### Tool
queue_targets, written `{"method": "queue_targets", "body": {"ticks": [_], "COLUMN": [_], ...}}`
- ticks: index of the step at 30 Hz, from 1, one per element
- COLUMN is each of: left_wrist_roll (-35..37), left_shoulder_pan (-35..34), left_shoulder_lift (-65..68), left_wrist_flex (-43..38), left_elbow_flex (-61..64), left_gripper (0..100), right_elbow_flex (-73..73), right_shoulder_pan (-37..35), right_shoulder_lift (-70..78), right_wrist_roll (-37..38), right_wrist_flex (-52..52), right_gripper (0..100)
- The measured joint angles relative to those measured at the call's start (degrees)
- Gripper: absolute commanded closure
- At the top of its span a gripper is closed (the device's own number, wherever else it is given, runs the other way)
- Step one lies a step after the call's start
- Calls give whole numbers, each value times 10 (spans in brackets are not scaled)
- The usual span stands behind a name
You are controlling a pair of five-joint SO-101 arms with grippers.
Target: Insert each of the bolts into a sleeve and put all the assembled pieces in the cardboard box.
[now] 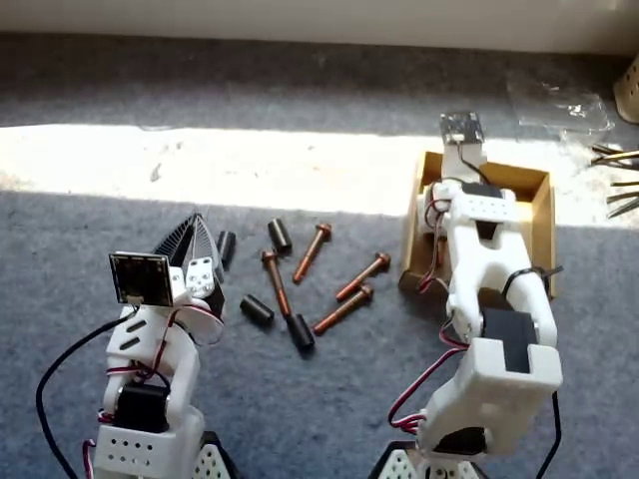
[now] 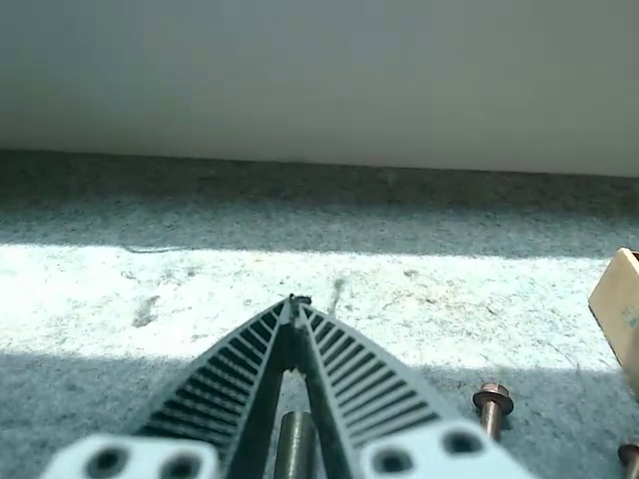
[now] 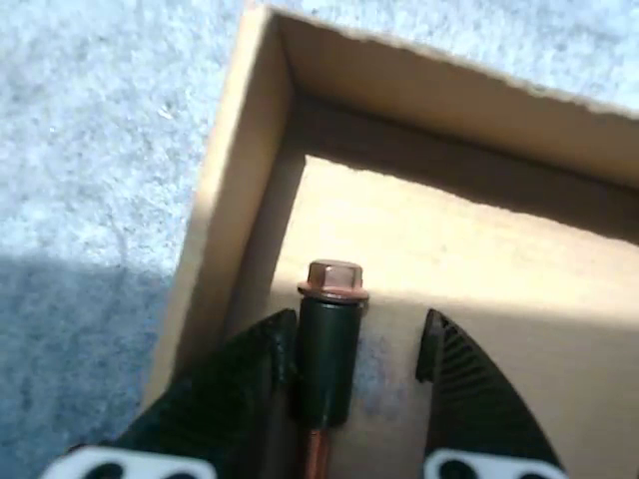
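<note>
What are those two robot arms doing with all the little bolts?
They're putting copper bolts into black sleeves and boxing them. The right gripper is open inside the cardboard box, with one bolt-in-sleeve piece between its fingers. The left gripper is shut, close to a loose sleeve. Four more bolts lie on the grey carpet.

I am holding my right gripper (image 3: pixel 357 334) over the floor of the cardboard box (image 3: pixel 215 230), with its two fingers standing apart. An assembled piece is showing between them: a black sleeve (image 3: pixel 324 359) is sitting on a copper-coloured bolt (image 3: pixel 332 279), just under the hexagonal head, with the shank poking out of the sleeve's other end. The sleeve is touching one finger and sitting apart from the other. Grey carpet (image 3: pixel 90 150) is lying outside the box wall
</note>
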Motion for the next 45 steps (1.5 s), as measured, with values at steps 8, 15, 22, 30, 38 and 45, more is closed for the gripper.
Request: {"method": "queue_targets", "body": {"ticks": [8, 15, 22, 30, 38, 45], "left_wrist_roll": [0, 0, 0, 0, 0, 0], "left_shoulder_pan": [0, -26, -39, -46, -114, -127], "left_shoulder_lift": [0, 0, 0, 0, 0, 0], "left_wrist_flex": [0, 0, 0, 0, 0, 0], "left_elbow_flex": [0, 0, 0, 0, 0, 0], "left_gripper": [993, 993, 993, 993, 993, 993], "right_elbow_flex": [3, 56, 168, 316, 417, 432], "right_shoulder_pan": [-13, -113, -215, -282, -365, -440], "right_shoulder_lift": [-165, -339, -490, -596, -607, -607], "right_wrist_roll": [0, 0, 0, 0, 0, 0], "right_wrist_flex": [9, 98, 111, 111, 111, 111], "right_gripper": [817, 817, 817, 817, 817, 817]}}
